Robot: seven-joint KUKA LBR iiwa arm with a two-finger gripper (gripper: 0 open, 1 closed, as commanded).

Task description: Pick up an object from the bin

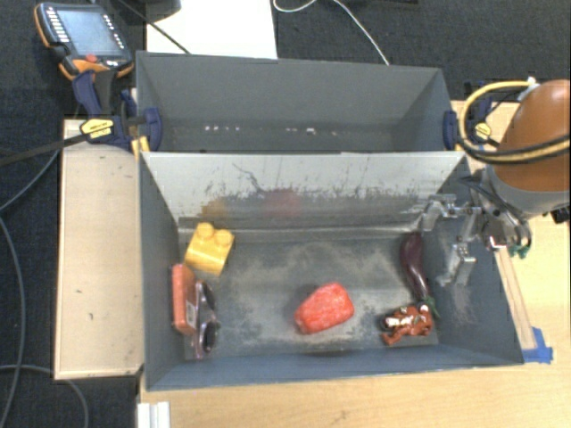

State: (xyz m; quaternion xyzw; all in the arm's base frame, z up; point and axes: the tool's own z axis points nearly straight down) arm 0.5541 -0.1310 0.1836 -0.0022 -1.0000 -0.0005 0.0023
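While the claw (pixel 451 243) hangs low in the grey metal bin (pixel 294 96), a glossy dark-purple eggplant-shaped toy (pixel 413 264) lies just beside it, toward the bin's middle. The toy's long axis runs alongside the claw. I cannot tell whether the claw is apart or together.

Along the bin's (pixel 294 181) left wall you'll see a yellow toy brick (pixel 209 248), an orange-red stick (pixel 182 298) and a dark thing (pixel 207 321) beside it. A red lump (pixel 324 308) lies mid-front, a small red-and-white toy (pixel 408 322) near the front right corner.
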